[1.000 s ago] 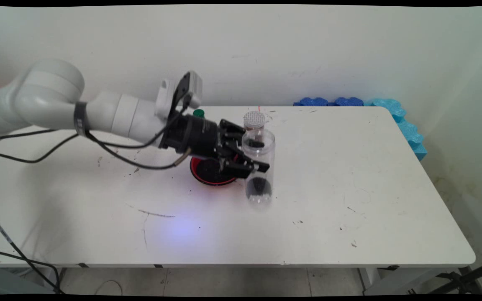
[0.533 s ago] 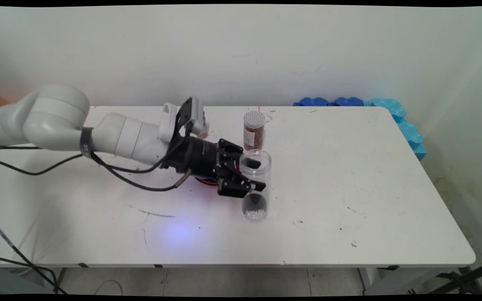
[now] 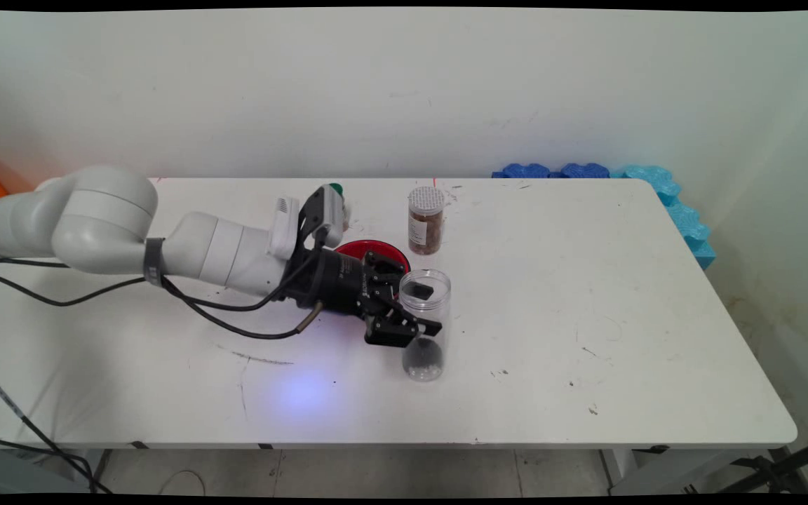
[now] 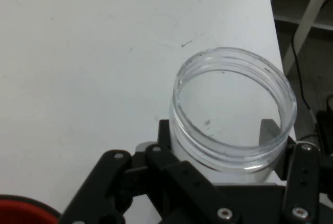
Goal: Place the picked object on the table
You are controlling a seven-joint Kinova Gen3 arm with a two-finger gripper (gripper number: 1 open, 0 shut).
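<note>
1. The black 2-finger gripper is closed around a clear plastic jar, with 1 finger on each side of the jar's wall below the rim; the near finger crosses the jar's front in the main view and the far one shows darkly through the plastic.
2. In the hand view the gripper has the jar seated between its fingers, the open mouth facing the camera and no lid on it.
3. The jar stands upright, its long axis vertical, with its base at or very close to the white table; whether it actually touches the surface cannot be told.
4. A small heap of dark and pale grains lies in the bottom of the jar; the rest of it is empty.
5. The arm reaches in low from the left, slanting down toward the tabletop, so the jar lies straight ahead of the wrist and to its right in the main view.
6. A red bowl sits just behind and left of the gripper, partly hidden by the wrist; its red edge shows at the lower left corner of the hand view.
7. A lidded jar of brown contents stands farther back, apart from the held jar.
8. A green-capped item peeps out behind the wrist camera, mostly hidden.
9. Blue foam pieces lie along the table's far right edge, well apart.
</note>
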